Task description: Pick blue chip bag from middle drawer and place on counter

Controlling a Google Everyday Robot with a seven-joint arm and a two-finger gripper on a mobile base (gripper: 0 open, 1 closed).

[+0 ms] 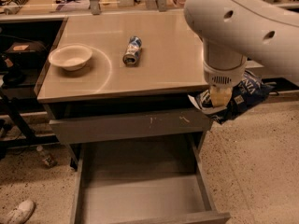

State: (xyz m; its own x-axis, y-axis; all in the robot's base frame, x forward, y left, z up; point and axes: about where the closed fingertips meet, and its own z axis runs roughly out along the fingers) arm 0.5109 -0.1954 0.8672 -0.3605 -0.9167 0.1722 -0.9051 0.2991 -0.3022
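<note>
My gripper (218, 101) hangs below the big white arm, just off the front right corner of the counter (163, 66). It is shut on the blue chip bag (246, 94), which hangs crumpled in the air to the gripper's right, at about counter height. The middle drawer (140, 195) is pulled open below and its flat grey bottom is bare. The arm hides the counter's far right part.
A white bowl (70, 56) stands on the counter's left side and a blue-and-white can (132, 50) lies near its middle. A shut grey drawer front with pale scratches (131, 124) sits above the open drawer. A white shoe (18, 212) and a small bottle (45, 157) lie on the floor at left.
</note>
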